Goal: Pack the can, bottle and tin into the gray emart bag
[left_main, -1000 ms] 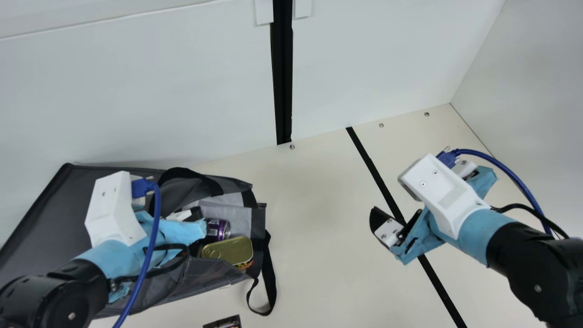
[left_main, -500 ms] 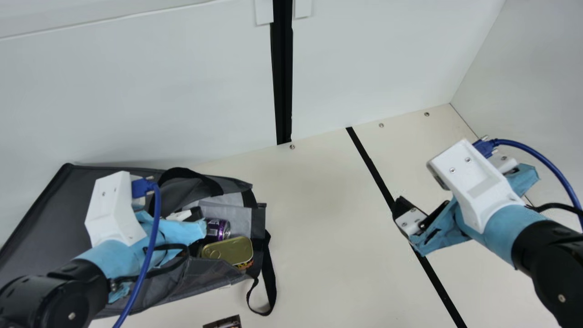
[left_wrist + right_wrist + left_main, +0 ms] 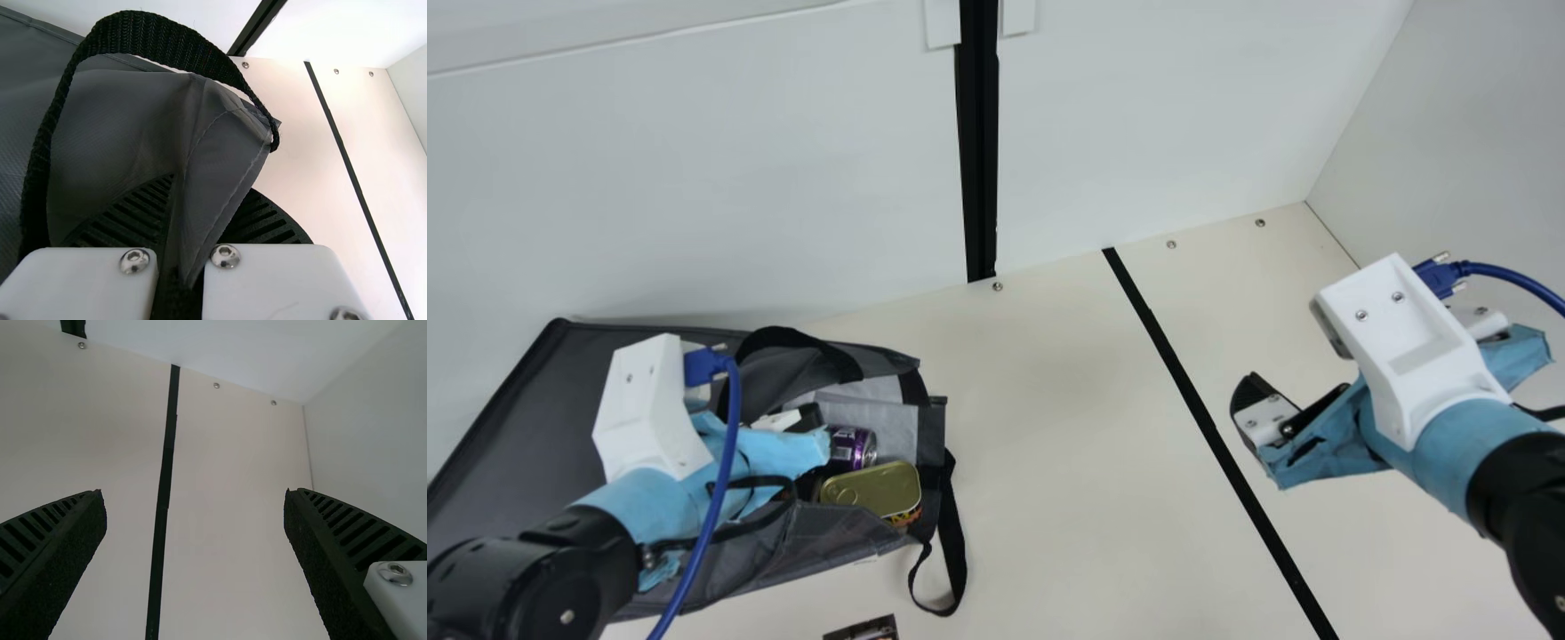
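Note:
The gray bag (image 3: 525,427) lies on its side at the left of the main view. In its mouth rest the purple can (image 3: 855,447) and, beside it, the gold-lidded tin (image 3: 879,491). At that mouth is my left gripper (image 3: 807,418). The left wrist view has the left gripper (image 3: 200,207) shut on a fold of the bag (image 3: 120,133), under a black strap. My right gripper (image 3: 1288,402) is over the table's right part, well away from the bag. Seen from its wrist, the right gripper (image 3: 195,500) stands open, nothing between its fingers. I cannot make out the bottle.
A small dark printed item (image 3: 863,629) lies at the main view's bottom edge. One bag strap (image 3: 951,542) trails on the table. A black line (image 3: 1192,400) crosses the tabletop (image 3: 1049,444), and walls stand behind and at the right.
My right arm has moved to the right, farther from the bag, its gripper staying open. The left arm, the bag, the can and the tin have kept their places.

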Motion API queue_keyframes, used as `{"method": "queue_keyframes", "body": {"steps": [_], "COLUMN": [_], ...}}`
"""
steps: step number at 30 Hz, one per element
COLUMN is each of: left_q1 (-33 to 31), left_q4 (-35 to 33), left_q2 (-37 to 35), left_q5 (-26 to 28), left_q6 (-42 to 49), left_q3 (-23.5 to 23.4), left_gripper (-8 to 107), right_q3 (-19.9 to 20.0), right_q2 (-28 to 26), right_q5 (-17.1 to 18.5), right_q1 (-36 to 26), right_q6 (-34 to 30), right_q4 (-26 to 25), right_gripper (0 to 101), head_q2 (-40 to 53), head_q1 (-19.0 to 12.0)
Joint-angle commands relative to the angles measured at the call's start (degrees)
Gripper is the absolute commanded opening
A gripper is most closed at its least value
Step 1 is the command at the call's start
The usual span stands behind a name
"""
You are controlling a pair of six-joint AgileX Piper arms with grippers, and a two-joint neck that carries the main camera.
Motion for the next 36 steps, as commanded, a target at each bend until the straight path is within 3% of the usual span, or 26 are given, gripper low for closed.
{"method": "queue_keyframes", "body": {"steps": [1, 18, 36], "left_q1": [0.0, 0.0, 0.0], "left_q4": [0.0, 0.0, 0.0], "left_q2": [0.0, 0.0, 0.0], "left_q5": [0.0, 0.0, 0.0], "left_q6": [0.0, 0.0, 0.0], "left_q3": [0.0, 0.0, 0.0], "left_gripper": [10, 10, 10], "right_q3": [-0.5, -3.4, -4.7], "right_q2": [-0.1, -1.1, -1.0], "right_q5": [0.4, 2.8, 3.6], "right_q1": [0.2, 0.5, -1.5], "right_q6": [0.9, 5.0, 4.2], "right_q4": [-1.1, -6.2, -4.7], "right_gripper": [91, 91, 91], "head_q2": [0.0, 0.0, 0.0], "head_q1": [-1.3, -1.3, -1.3]}}
